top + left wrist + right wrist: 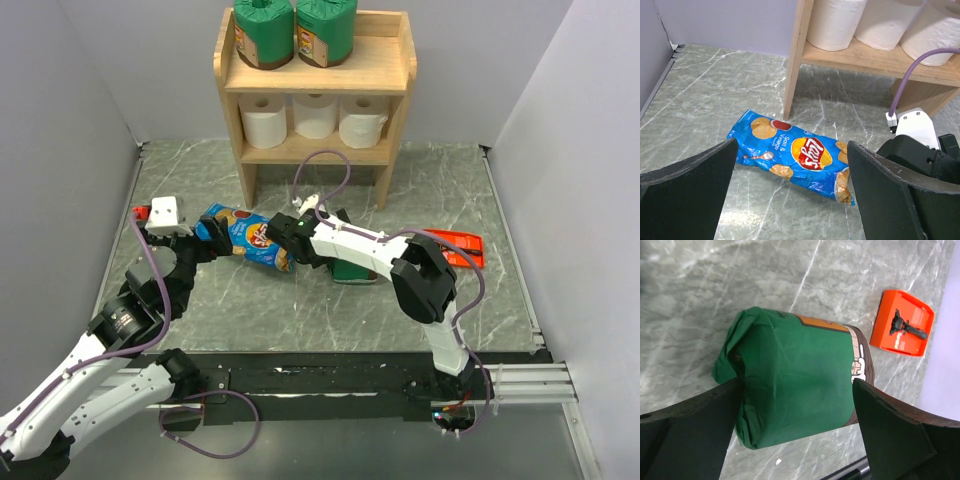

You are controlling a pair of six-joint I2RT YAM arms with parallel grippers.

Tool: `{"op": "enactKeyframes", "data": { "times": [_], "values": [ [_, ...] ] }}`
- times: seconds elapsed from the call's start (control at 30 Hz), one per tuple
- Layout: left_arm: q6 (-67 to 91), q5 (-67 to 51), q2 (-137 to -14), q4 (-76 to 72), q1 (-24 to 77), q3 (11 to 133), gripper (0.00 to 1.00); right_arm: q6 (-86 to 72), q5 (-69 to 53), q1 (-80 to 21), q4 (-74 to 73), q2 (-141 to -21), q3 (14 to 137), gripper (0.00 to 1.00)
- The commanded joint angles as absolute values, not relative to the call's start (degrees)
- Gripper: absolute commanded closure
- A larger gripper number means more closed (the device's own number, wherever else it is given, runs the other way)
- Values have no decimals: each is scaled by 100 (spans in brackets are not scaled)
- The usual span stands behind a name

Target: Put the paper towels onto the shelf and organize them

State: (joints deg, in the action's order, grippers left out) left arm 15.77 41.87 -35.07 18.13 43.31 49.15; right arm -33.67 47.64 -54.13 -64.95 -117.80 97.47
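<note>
The light-wood shelf [312,78] stands at the back. Two green-wrapped paper towels [264,30] [326,28] sit on its top board and three white ones [316,112] on the lower tier. A third green-wrapped roll [795,375] lies on its side on the table, mostly hidden under the right arm in the top view [352,273]. My right gripper [797,385] is open, one finger at each end of that roll. My left gripper [792,145] is open and holds nothing. It hovers high, facing the chip bag.
A blue chip bag [795,152] lies flat in front of the shelf's left leg [796,55], touching the right wrist in the top view [245,235]. An orange razor package [902,322] lies to the right on the table [455,245]. Grey walls close in both sides.
</note>
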Motion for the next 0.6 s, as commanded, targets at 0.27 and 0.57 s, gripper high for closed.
{"op": "enactKeyframes", "data": {
  "times": [0.27,0.57],
  "values": [
    [1617,4175,-3463,1644,4315,4957,4,-3542,4966,-5397,-6635,-11874,10107,3],
    [1617,4184,-3480,1652,4315,4966,4,-3234,4720,-5405,-6284,-11637,10125,3]
  ]
}}
